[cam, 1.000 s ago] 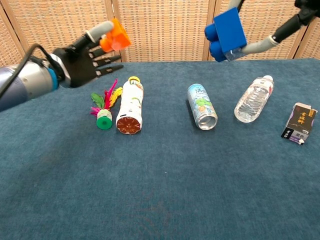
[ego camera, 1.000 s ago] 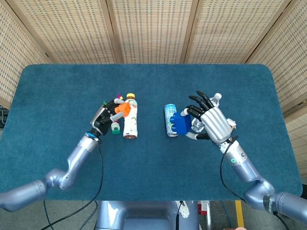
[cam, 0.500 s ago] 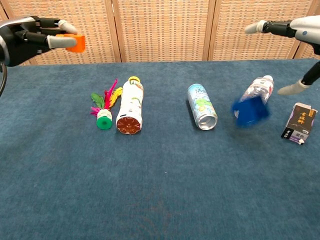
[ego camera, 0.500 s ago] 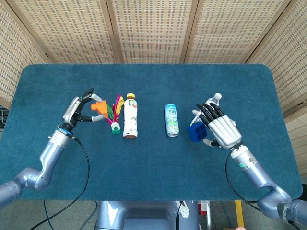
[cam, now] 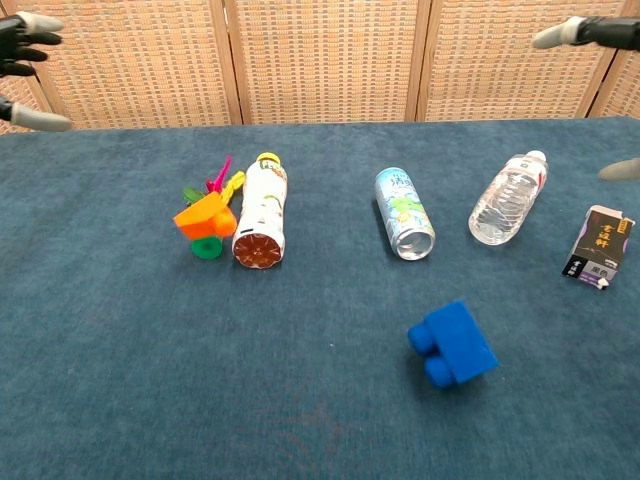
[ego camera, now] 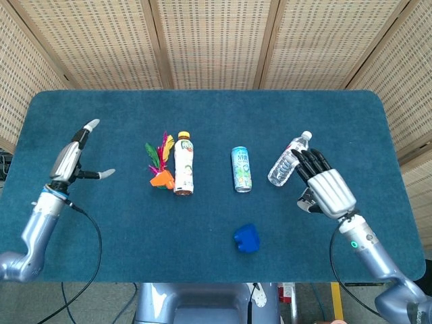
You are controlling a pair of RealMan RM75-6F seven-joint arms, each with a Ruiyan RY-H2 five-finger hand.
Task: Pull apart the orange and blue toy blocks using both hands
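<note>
The orange block (ego camera: 160, 180) (cam: 203, 217) lies on the feathered shuttlecock (cam: 210, 188), left of the upright-labelled bottle. The blue block (ego camera: 246, 237) (cam: 453, 343) lies alone on the cloth near the front edge, studs toward the left in the chest view. My left hand (ego camera: 73, 158) hovers far left with fingers spread and nothing in it; only its fingertips (cam: 22, 45) show in the chest view. My right hand (ego camera: 327, 192) is at the right, open and empty, well clear of the blue block.
A white drink bottle (ego camera: 183, 164) lies beside the shuttlecock. A drink can (ego camera: 241, 169) and a clear water bottle (ego camera: 288, 159) lie mid-table. A small dark carton (cam: 598, 246) sits at the right. The blue cloth table (ego camera: 202, 121) ends just in front of the blue block.
Both hands let go and drew outward. The orange block dropped onto the shuttlecock; the blue block fell and came to rest near the front edge.
</note>
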